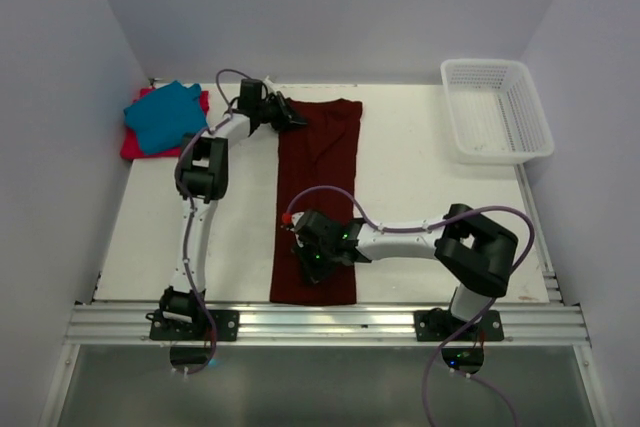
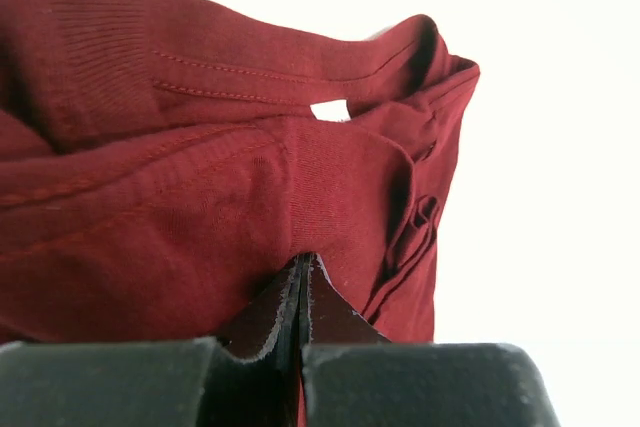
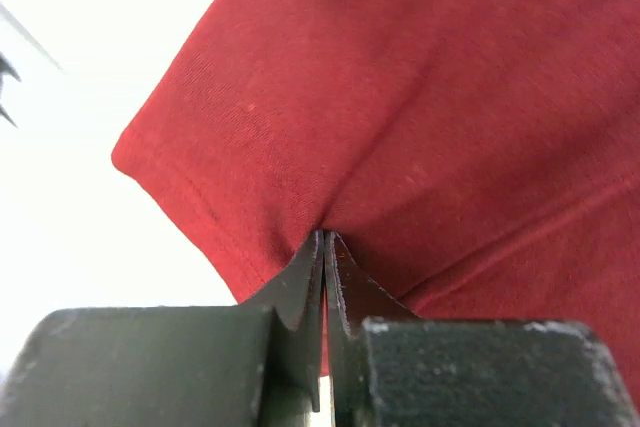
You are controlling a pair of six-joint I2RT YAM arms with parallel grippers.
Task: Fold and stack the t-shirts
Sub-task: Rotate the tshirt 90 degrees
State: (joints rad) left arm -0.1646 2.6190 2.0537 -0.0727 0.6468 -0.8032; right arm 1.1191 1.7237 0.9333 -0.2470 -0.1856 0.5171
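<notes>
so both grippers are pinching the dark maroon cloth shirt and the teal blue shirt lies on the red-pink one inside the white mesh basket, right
Wrong spot: the top external view shows the teal blue shirt on the bright red-pink shirt in the far left corner, not in the white plastic mesh basket at far right. The left gripper and right gripper pinch the dark maroon cloth shirt.

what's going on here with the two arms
Both arms hold the maroon t-shirt, laid as a long strip on the table. The left fingers are shut on its far collar end, the right fingers on its near part. The teal t-shirt lies on the red-pink t-shirt, far left.
</notes>
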